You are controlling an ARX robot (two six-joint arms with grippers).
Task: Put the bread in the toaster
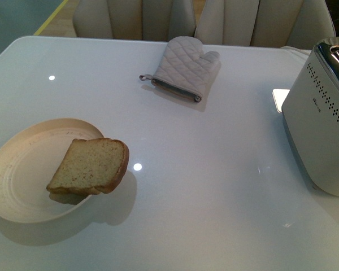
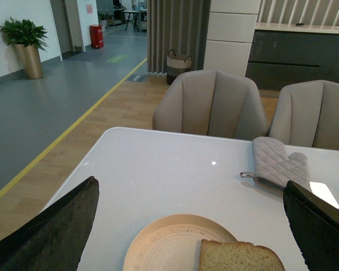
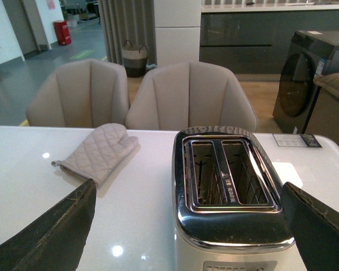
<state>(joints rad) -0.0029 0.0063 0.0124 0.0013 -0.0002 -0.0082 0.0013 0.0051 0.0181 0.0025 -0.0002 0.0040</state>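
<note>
The bread (image 1: 91,166), a tan slice with brown crust, lies tilted over the near right rim of a round cream plate (image 1: 20,175) at the table's left. It also shows in the left wrist view (image 2: 240,257). My left gripper (image 2: 192,226) is open, its jaws wide apart above plate and bread. The white toaster (image 1: 322,132) with dotted side stands at the right edge. The right wrist view shows its chrome top and two empty slots (image 3: 229,175). My right gripper (image 3: 189,231) is open, jaws spread on either side of the toaster. Neither gripper shows in the front view.
A quilted grey oven mitt (image 1: 185,68) lies at the back middle of the white table (image 1: 203,186). Beige chairs (image 1: 135,17) stand behind the far edge. A small card (image 3: 296,140) lies beyond the toaster.
</note>
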